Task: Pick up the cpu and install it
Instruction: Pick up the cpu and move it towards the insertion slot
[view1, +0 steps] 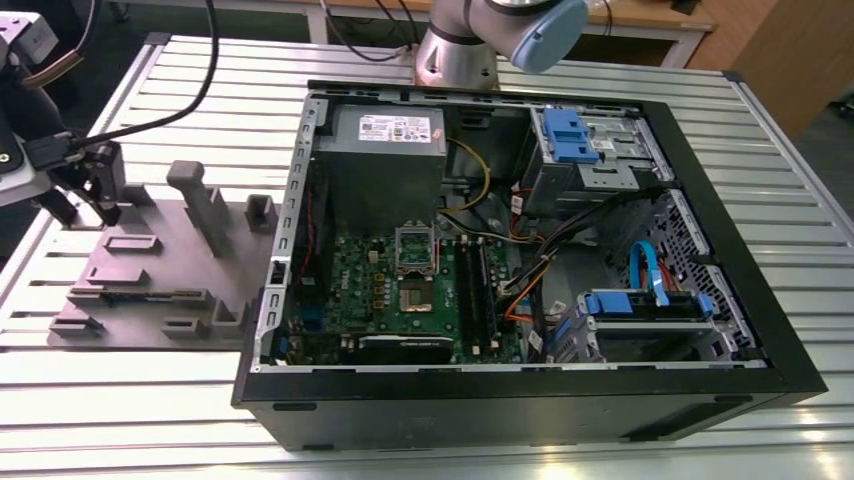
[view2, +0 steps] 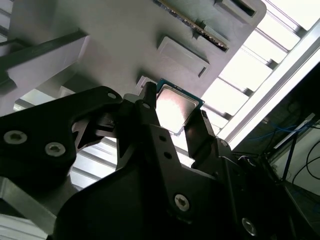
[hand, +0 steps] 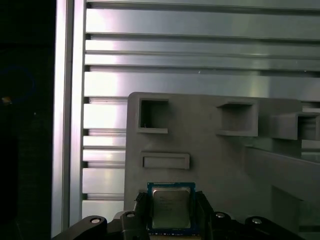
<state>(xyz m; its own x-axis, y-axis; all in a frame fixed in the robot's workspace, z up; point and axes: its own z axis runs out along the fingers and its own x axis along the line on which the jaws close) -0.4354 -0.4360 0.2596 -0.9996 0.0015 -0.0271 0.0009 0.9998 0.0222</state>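
Silvery-grey square metal-topped cpu (hand: 171, 209) pinched between black jaws over matte grey plastic tray (hand: 210, 150). Hold it level, squeeze both edges evenly, avoid twisting.

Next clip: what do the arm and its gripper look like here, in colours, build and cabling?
The arm has silver-grey tubular joints with a pale blue round cap. The gripper is matte black, built of angular plates fixed with silver screws, and ends in two narrow black fingers. In the exterior view, black cables run to its wrist end.
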